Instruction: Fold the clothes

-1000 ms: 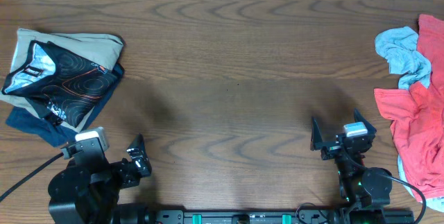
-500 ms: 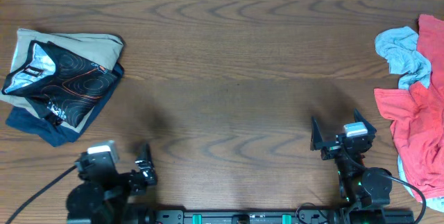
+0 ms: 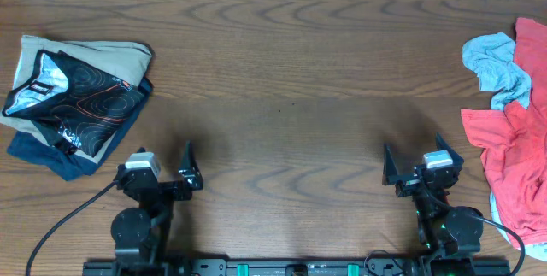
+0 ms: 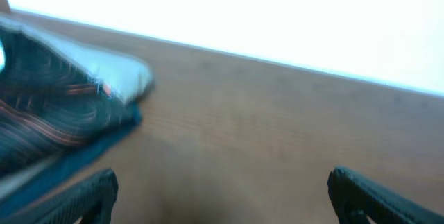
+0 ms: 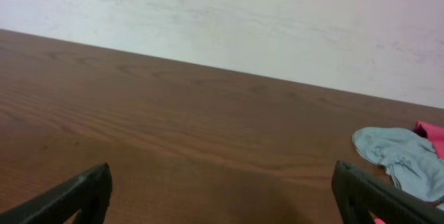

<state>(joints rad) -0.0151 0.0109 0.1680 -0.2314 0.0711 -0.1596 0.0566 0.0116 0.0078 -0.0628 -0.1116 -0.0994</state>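
Note:
The black jersey (image 3: pixel 77 96) with thin orange contour lines lies folded on top of a small stack at the far left of the table. It shows blurred at the left of the left wrist view (image 4: pixel 41 113). My left gripper (image 3: pixel 162 173) is open and empty near the front edge, to the right of and nearer than the stack. My right gripper (image 3: pixel 419 163) is open and empty near the front edge on the right. Both wrist views show wide-apart fingers over bare wood, left (image 4: pixel 222 200) and right (image 5: pixel 222 200).
Under the jersey lie a beige garment (image 3: pixel 85 52) and a navy garment (image 3: pixel 47 158). At the right edge lie a red garment (image 3: pixel 513 165) and a grey-blue one (image 3: pixel 491 67), also in the right wrist view (image 5: pixel 395 153). The table (image 3: pixel 282 79) is dark wood.
My left arm has moved right and a little forward from the front left corner, and its gripper now points across the table. The right arm and the clothes have not moved.

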